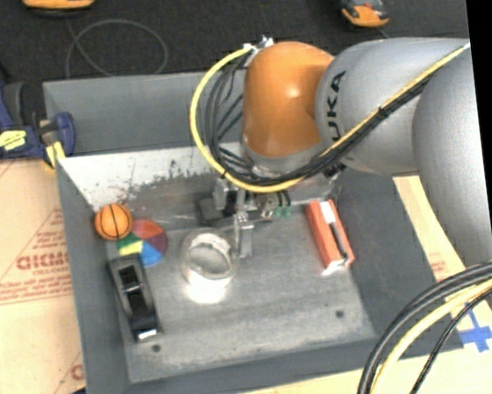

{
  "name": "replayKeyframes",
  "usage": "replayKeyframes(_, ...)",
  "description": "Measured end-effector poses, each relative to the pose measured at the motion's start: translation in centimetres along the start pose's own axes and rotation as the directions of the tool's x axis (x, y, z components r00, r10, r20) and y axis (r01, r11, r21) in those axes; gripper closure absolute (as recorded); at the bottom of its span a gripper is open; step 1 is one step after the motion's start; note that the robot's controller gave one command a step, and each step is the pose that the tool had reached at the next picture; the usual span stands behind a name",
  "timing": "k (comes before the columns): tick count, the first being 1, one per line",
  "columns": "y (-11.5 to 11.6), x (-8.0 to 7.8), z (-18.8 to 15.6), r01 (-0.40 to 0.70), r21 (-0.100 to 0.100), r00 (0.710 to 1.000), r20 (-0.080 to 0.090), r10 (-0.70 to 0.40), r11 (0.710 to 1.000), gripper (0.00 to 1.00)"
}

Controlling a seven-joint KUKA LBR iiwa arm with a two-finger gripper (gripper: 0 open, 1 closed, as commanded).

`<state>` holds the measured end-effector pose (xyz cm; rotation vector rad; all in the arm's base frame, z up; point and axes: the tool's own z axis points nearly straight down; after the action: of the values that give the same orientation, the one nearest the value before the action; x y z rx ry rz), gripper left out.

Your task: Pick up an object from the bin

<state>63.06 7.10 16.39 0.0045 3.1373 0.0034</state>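
Jaws (gap not discernible) at clear cup (205,260) in grey bin (269,321), beside orange box (329,235).

Arm (394,104): thick rounded links, smooth silver-grey shell. Dark lettering (338,100) on side, "UKA" readable. Wrist capped by glossy orange dome cover (283,99). Cables (207,125): black and yellow, bundled, looped round cover; yellow line runs along arm; more black and yellow loops at lower right. Hand (241,232): small, black and bare-metal parts.
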Motion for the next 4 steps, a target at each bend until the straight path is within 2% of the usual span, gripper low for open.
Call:
replayKeyframes(1, -0.1, 0.5, 1.0, 0.044, 0.003, 0.999, 0.004, -0.044, 0.999, 0.0)
replayKeyframes(2, 0.1, 4.3, 4.7, 0.087, 0.001, 0.996, 0.0, -0.087, 0.996, 0.0)
replayKeyframes(3, 0.3, 5.2, 5.5, 0.088, 0.0, 0.996, -0.004, -0.088, 0.996, 0.0)
replayKeyframes(4, -0.7, 4.7, 7.3, 0.106, -0.002, 0.994, 0.024, -0.106, 0.994, 0.0)
